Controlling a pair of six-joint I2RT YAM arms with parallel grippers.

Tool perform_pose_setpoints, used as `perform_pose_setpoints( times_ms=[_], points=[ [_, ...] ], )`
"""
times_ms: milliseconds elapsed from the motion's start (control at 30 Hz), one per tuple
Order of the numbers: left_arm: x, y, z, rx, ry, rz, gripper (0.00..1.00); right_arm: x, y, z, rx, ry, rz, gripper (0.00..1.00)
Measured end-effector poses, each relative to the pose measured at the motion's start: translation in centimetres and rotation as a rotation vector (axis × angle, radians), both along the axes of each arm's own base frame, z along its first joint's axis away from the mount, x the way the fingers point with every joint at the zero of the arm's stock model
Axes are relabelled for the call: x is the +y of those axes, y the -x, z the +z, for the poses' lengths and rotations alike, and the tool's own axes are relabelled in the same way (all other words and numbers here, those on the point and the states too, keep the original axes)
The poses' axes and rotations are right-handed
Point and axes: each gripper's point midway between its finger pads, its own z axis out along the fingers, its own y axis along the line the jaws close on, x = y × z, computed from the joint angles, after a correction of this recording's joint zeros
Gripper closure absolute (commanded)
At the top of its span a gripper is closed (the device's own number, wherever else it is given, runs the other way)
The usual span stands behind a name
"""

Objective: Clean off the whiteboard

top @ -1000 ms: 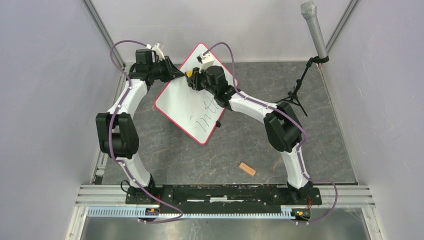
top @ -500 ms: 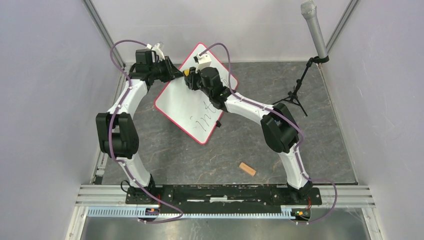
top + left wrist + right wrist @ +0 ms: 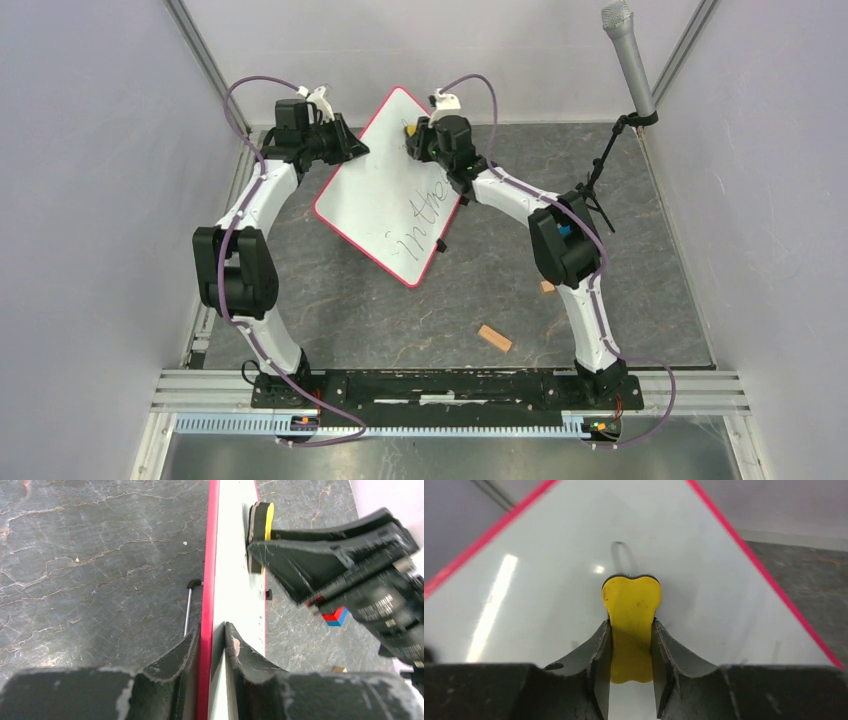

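The whiteboard [image 3: 385, 190] stands tilted over the far middle of the surface [image 3: 330, 300], between the two arms, and is seen nearly edge-on from the left wrist. The left tool [image 3: 212, 640] is clamped on its red rim, with one finger on each face, steadying it. The right tool [image 3: 631, 630] is closed on a yellow eraser [image 3: 631, 615], whose dark pad is pressed against the upper part of the board's face. By the look of things the job is partly done. The top half of the board, around and above the eraser, looks clean apart from a faint grey loop [image 3: 621, 555] just beyond the pad, which could be a leftover stroke or only a reflection. The lower right half carries a line of black handwriting [image 3: 420, 215] running toward the near corner, and none of it looks wiped. What is left, I would judge, is to bring the eraser down over that line and then clear any faint smears. The writing is cursive and reads roughly as "in the", though the last letters are too small to be sure. There is small white print on the body of the right arm in the left wrist view, but it is too blurred to read, and no brand name shows anywhere. A small tan block [image 3: 494, 338] lies on the surface well clear of the board, and a microphone [image 3: 630, 60] stands at the far right.
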Motion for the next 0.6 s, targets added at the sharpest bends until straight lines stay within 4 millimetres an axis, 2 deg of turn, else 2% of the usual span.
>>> perform_pose_setpoints(
  times_ms=[133, 200, 300, 400, 467, 600],
  points=[
    [-0.1, 0.1, 0.2, -0.014, -0.017, -0.004, 0.98, -4.2, -1.6, -3.4, 0.075, 0.016, -0.072, 0.87],
    [-0.1, 0.1, 0.2, -0.015, -0.021, 0.000, 0.98, -5.1, -1.8, -4.3, 0.089, 0.020, -0.087, 0.87],
    [-0.1, 0.2, 0.3, -0.016, -0.024, 0.000, 0.98, -5.1, -1.6, -4.1, 0.073, 0.038, -0.087, 0.87],
    [-0.2, 0.3, 0.4, -0.017, -0.030, 0.001, 0.98, -4.3, -1.0, -3.6, 0.036, 0.086, -0.074, 0.87],
    [-0.2, 0.4, 0.2, -0.011, -0.034, 0.004, 0.98, -3.1, -0.3, -2.7, 0.006, 0.106, -0.045, 0.86],
    [-0.3, 0.4, 0.1, -0.011, -0.042, 0.007, 0.98, 1.8, 2.2, 0.6, -0.088, 0.101, 0.057, 0.85]
  ],
)
